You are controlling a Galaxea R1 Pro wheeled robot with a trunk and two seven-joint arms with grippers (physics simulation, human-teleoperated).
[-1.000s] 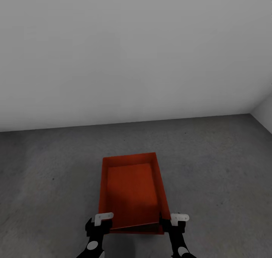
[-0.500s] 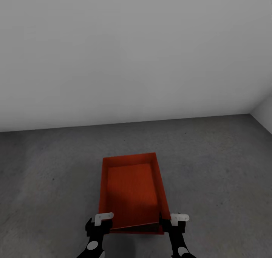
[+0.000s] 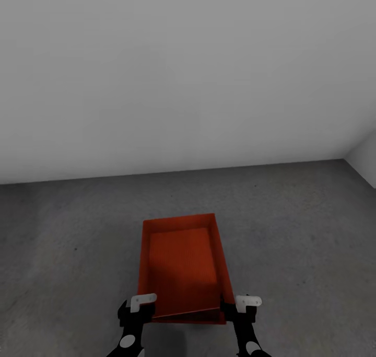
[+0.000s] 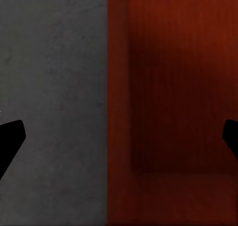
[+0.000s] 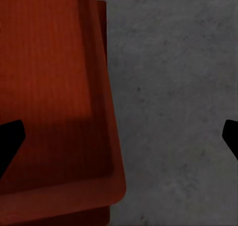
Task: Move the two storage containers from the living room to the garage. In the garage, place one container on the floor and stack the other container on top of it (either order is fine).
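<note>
Two red-orange storage containers are on the dark grey garage floor, one resting inside the other. The upper container sits slightly askew, and the rim of the lower container peeks out at its near edge and also shows in the right wrist view. My left gripper hovers over the near left corner and is open, its fingers straddling the container's side wall. Over the near right corner my right gripper is open too, holding nothing.
A plain white wall rises behind the containers, meeting another wall at the right corner. Bare concrete floor spreads to both sides of the stack.
The whole picture has shifted down very slightly. Containers and grippers stand as before.
</note>
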